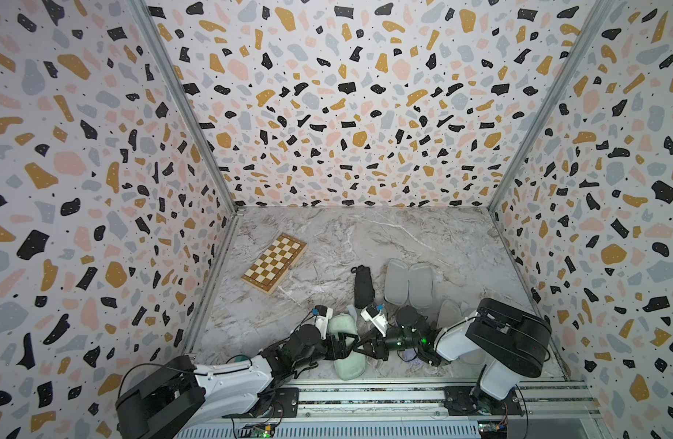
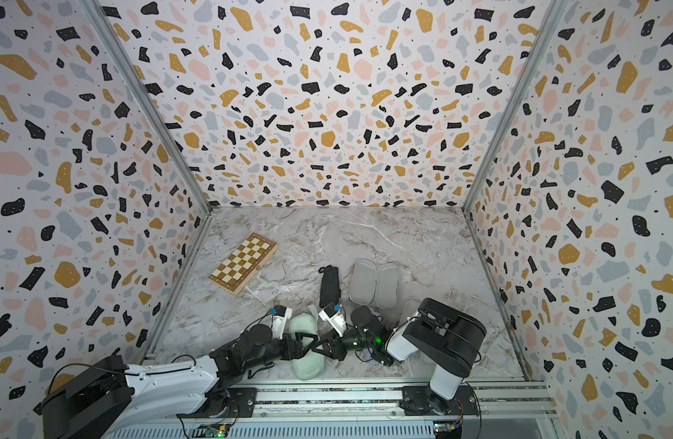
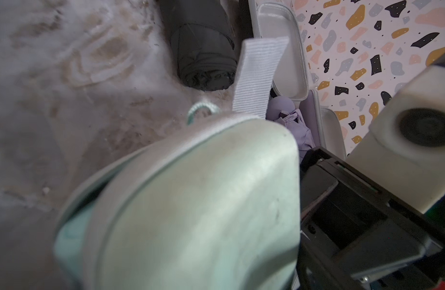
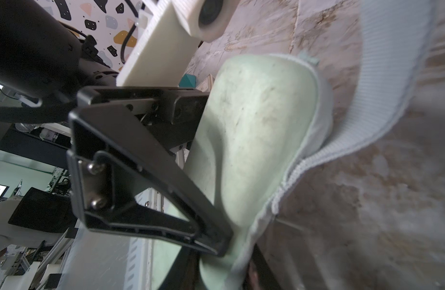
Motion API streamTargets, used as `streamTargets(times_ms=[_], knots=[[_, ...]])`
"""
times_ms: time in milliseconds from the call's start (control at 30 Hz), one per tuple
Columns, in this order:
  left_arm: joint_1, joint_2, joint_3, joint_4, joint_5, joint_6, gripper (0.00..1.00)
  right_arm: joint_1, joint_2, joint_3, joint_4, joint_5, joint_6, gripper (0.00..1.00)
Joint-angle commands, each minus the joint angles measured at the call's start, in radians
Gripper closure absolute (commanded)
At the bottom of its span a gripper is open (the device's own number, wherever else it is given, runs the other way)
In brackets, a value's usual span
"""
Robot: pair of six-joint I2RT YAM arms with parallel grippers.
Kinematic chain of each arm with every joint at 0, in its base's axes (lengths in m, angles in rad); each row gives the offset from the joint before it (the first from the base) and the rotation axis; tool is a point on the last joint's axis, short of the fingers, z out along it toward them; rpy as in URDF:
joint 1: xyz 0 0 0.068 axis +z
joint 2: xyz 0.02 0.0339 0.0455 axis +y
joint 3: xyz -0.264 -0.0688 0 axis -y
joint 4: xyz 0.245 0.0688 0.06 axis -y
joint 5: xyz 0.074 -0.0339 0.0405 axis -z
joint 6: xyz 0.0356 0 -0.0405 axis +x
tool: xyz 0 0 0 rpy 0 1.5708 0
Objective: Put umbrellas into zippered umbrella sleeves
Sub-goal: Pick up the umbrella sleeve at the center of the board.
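The mint green sleeve [image 1: 346, 365] lies near the front edge, almost closed, and the mint umbrella [image 3: 70, 231] shows through its gap. My left gripper [image 1: 351, 345] stands open over the shell, and its spread fingers [image 4: 166, 180] rest on the lid. My right gripper [image 1: 359, 347] is shut on the sleeve's zip edge [image 4: 261, 226]. The black umbrella [image 1: 363, 287] lies beside an open grey-lined sleeve [image 1: 409, 283]. The lilac umbrella [image 3: 291, 118] and lilac sleeve [image 3: 309, 113] lie mostly hidden under my right arm.
A wooden chessboard box [image 1: 274, 263] lies at the back left of the marble table [image 1: 403, 235]. The sleeve's grey strap [image 3: 259, 75] sticks out towards the black umbrella. The metal rail [image 1: 365, 395] runs along the front, and patterned walls close in three sides.
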Motion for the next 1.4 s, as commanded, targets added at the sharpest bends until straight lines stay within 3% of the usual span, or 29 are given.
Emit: streamTargets(times_ms=[0,267,433,533,600,667,800,900,1000,1367], knots=[[-0.028,0.002,-0.018,0.053,0.065,0.027,0.21,0.017,-0.016,0.043,0.142,-0.057,-0.022,0.71],[-0.034,-0.082,-0.013,-0.068,0.009,0.022,0.45,-0.007,-0.025,0.042,0.066,0.018,-0.011,0.71],[-0.036,-0.110,-0.001,-0.113,-0.002,0.027,0.31,-0.010,0.003,0.059,0.035,0.026,0.017,0.66],[-0.035,-0.109,-0.001,-0.112,-0.008,0.031,0.50,-0.017,-0.002,0.054,0.011,0.024,0.040,0.56],[-0.035,-0.101,-0.004,-0.109,-0.017,0.030,0.54,-0.020,-0.006,0.049,0.012,0.000,0.050,0.50],[-0.035,-0.093,-0.005,-0.094,-0.023,0.026,0.53,-0.022,-0.010,0.050,-0.004,-0.019,0.061,0.43],[-0.036,-0.076,0.008,-0.084,-0.025,0.032,0.51,-0.025,0.003,0.067,-0.059,-0.032,0.072,0.38],[-0.035,-0.046,0.026,-0.107,-0.032,0.034,0.28,-0.041,-0.030,0.037,-0.075,0.008,0.079,0.35],[-0.035,-0.015,0.028,-0.100,-0.031,0.025,0.16,-0.052,-0.089,0.037,-0.187,0.074,0.039,0.31],[-0.035,-0.076,0.010,-0.183,-0.061,-0.001,0.30,-0.072,-0.069,0.022,-0.232,0.019,0.061,0.25]])
